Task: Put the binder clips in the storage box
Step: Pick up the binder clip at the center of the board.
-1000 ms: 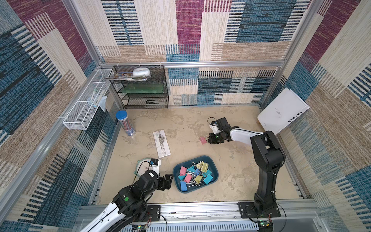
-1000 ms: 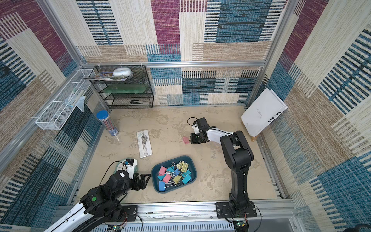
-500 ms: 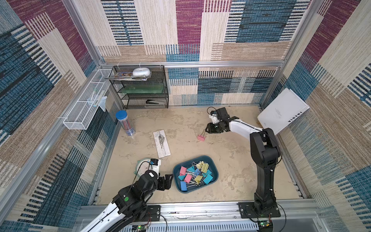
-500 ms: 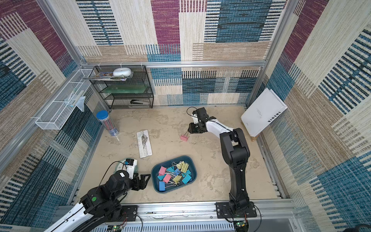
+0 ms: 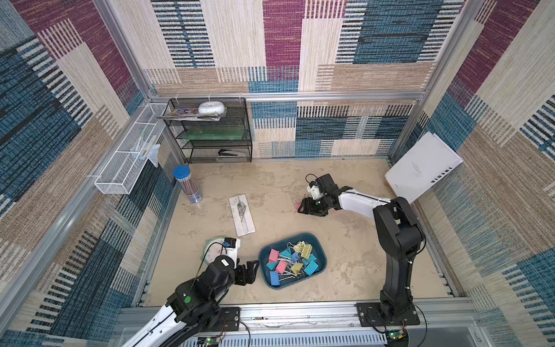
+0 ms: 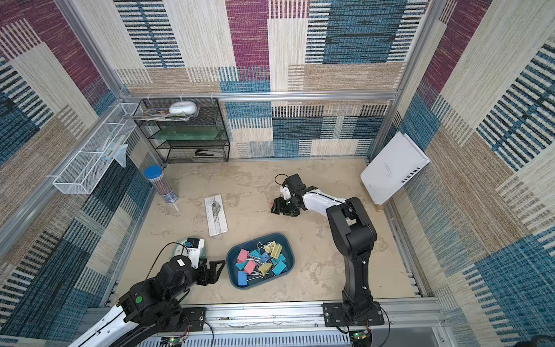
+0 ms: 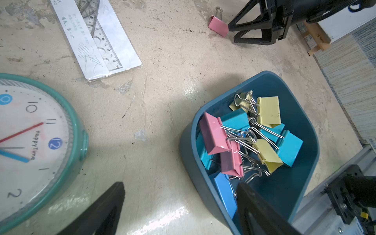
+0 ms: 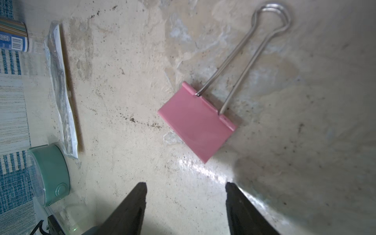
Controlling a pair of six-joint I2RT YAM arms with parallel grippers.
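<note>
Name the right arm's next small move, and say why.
Probably ease the right gripper forward until its open jaws straddle the pink binder clip. The clip lies flat on the table just ahead of the fingertips, outside the storage box, and nothing sits between the jaws.

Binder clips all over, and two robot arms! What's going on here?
The robot is tidying binder clips into the dark teal storage box, where a pile of pink, yellow and blue ones already lies. One pink binder clip lies flat on the table, outside the box. The right gripper hovers just short of it, jaws open, holding nothing. The left gripper sits beside the box, jaws open and empty too.
</note>
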